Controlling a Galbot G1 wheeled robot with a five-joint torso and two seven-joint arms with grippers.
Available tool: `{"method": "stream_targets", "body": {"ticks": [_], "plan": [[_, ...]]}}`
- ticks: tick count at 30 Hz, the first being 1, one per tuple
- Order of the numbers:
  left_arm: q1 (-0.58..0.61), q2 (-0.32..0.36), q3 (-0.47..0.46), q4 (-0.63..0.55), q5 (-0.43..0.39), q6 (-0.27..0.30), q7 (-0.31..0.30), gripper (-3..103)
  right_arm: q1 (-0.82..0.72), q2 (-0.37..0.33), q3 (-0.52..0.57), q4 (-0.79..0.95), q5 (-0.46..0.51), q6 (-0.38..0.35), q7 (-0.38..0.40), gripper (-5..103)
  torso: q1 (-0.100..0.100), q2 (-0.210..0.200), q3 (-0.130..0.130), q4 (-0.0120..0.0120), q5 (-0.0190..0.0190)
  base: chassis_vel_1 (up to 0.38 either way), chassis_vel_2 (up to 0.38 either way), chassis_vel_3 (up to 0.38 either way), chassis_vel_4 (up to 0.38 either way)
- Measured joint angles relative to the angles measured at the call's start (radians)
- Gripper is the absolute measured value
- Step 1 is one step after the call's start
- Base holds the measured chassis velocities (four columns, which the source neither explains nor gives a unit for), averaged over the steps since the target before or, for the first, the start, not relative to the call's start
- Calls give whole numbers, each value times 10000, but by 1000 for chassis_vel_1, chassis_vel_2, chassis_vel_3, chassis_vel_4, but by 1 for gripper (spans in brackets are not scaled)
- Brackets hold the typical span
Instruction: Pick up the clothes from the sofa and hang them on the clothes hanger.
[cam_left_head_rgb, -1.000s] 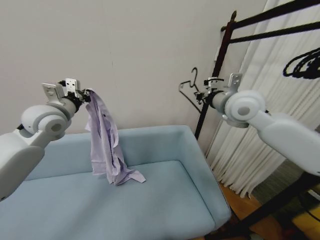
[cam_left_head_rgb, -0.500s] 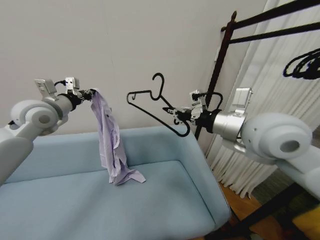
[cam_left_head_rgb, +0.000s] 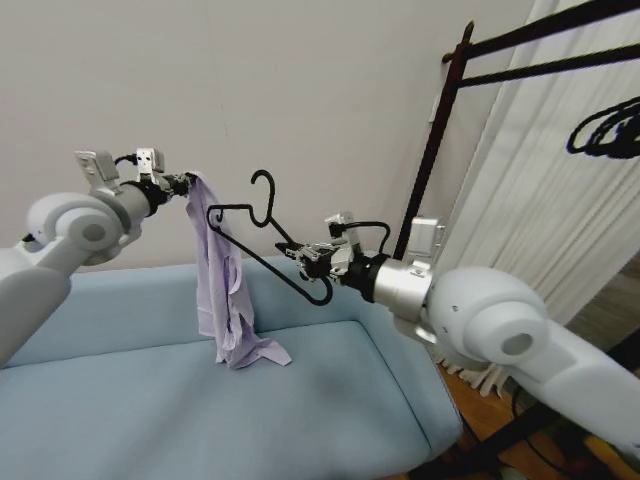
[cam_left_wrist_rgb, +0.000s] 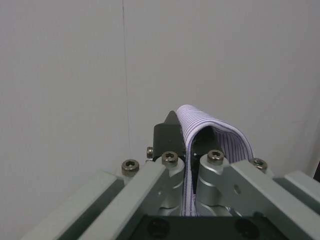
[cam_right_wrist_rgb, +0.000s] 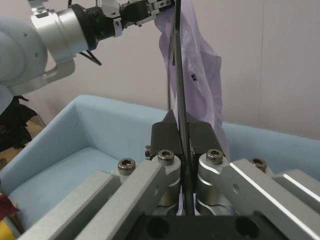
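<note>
**Shirt and hanger held above the sofa**

A light blue upholstered sofa (cam_left_head_rgb: 330, 400) is spread across the lower half of the head view, from 4 to 9 o'clock. A dark metal clothes rack (cam_left_head_rgb: 440, 130) is stood at 2 o'clock. A lilac striped cotton shirt (cam_left_head_rgb: 212, 280) is hung from the left gripper (cam_left_head_rgb: 183, 185) at 10 o'clock, whose fingers are clamped on a fold of the fabric. The shirt's hem is laid on the seat cushion. A black wire hanger (cam_left_head_rgb: 270, 222) is pinched by its frame in the closed right gripper (cam_left_head_rgb: 305, 255) near the centre. The hanger's far tip is placed at the shirt, toward 10 o'clock from that gripper; contact cannot be told.
</note>
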Motion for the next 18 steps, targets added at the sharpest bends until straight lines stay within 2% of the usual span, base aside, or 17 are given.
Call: {"method": "stream_targets", "body": {"ticks": [9, 18], "plan": [[-154, 35, 163, -146, 13, 2, -31, 1, 165, 949, -509, -882, -1338, 89, 41, 2, 0, 0, 0, 0, 2, 0, 0, 0, 0], [215, 256, -143, -423, 38, 24, -51, 1, 639, 750, -834, -1508, -2316, -44, -427, 2, 1, 0, -1, -1, 1, 0, 0, 0, 0]]}}
